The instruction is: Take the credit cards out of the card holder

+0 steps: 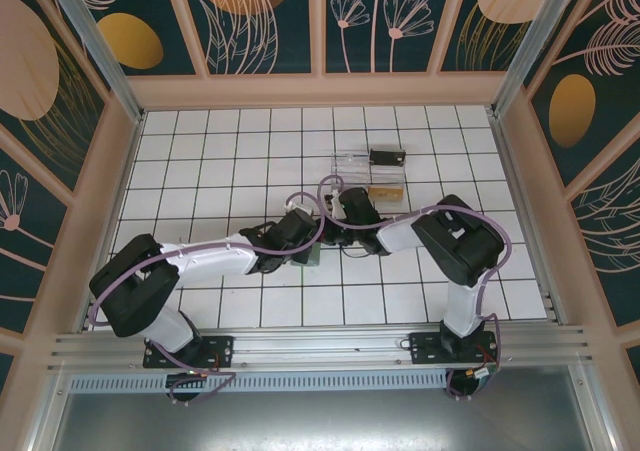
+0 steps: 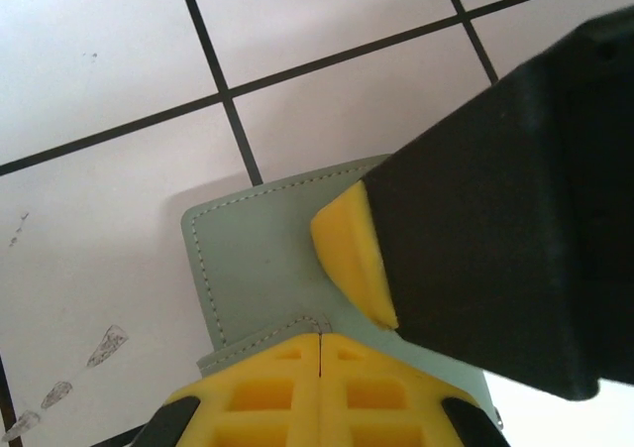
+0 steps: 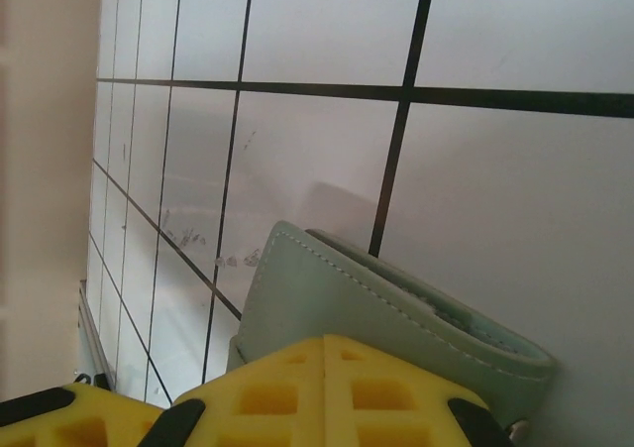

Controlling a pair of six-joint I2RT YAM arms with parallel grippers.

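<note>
- left claw (image 2: 322,368): clenched on the stitched edge of the card holder (image 2: 263,259).
- right claw (image 3: 325,373): clenched on the holder's folded rim.
- card holder: thin grey-green bifold, mid surface (image 1: 220,151), between the 2 claws; no cards visible.
- handling, judged: light, soft, floppy; matte skin grips fairly; flaps bend rather than lift whole.
- hold, judged: pinch 1 flap near its edge, pin the other.

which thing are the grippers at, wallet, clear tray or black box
The grey-green card holder: the left gripper and right gripper are both at it, shut. The clear tray and black box lie farther back, untouched.
</note>
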